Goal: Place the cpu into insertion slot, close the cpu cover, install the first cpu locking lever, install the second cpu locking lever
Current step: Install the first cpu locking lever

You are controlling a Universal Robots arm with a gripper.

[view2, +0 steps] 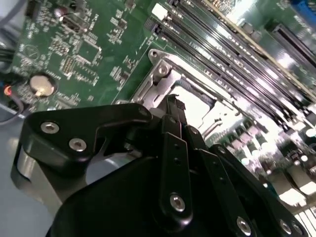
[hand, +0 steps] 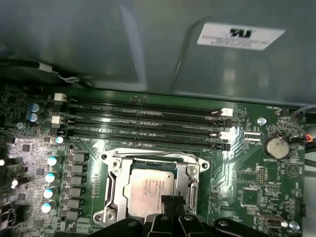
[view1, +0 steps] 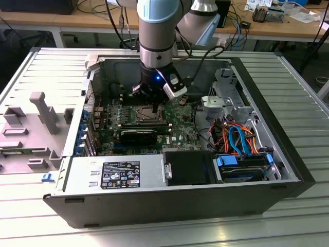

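Inside the open computer case [view1: 288, 170], my gripper [hand: 170, 203] hovers at the cpu's [hand: 148, 190] three o'clock edge, fingers pressed narrowly together; the chip sits in the insertion slot [hand: 111, 185], cpu cover [hand: 195, 190] framing it.

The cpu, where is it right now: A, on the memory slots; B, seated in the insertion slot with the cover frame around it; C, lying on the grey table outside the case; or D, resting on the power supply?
B: in the first wrist view the cpu sits in the insertion slot, its silver top showing through the cpu cover, with the pincer just over its edge.
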